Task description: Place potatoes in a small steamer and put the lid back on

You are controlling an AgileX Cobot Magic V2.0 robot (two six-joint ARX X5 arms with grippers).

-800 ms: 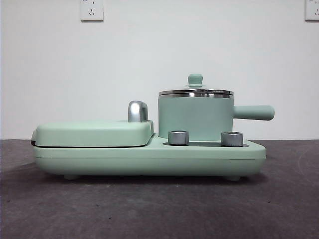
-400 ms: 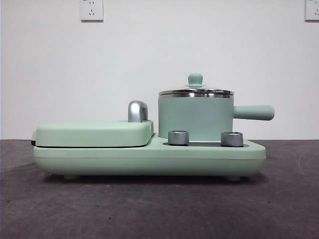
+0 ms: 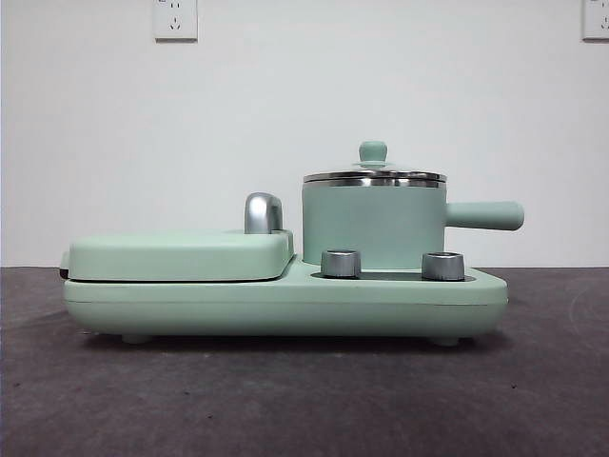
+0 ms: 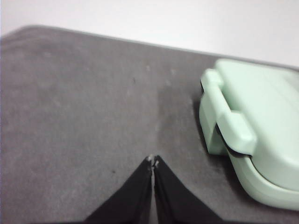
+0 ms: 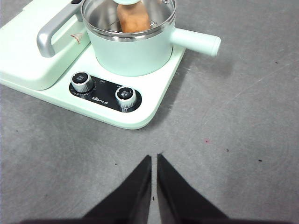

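The small steamer point(image 3: 373, 227) stands on the right half of the mint-green cooker base point(image 3: 285, 303), its stubby handle pointing right. The glass lid point(image 3: 373, 175) rests on its chrome rim, knob up. Through the lid point(image 5: 128, 11) in the right wrist view, the orange-brown potato point(image 5: 133, 18) lies inside the steamer point(image 5: 133, 51). My right gripper point(image 5: 153, 158) is shut over bare table, in front of the cooker and apart from it. My left gripper point(image 4: 153, 159) is shut above the table beside the griddle's end point(image 4: 252, 135). Neither gripper shows in the front view.
The flat griddle with its closed cover point(image 3: 181, 255) fills the cooker's left half, with a chrome handle point(image 3: 263, 212) on the cover's right end. Two knobs point(image 3: 341, 263) point(image 3: 442, 266) sit on the front of the base. Dark grey table point(image 3: 285, 400) lies all around.
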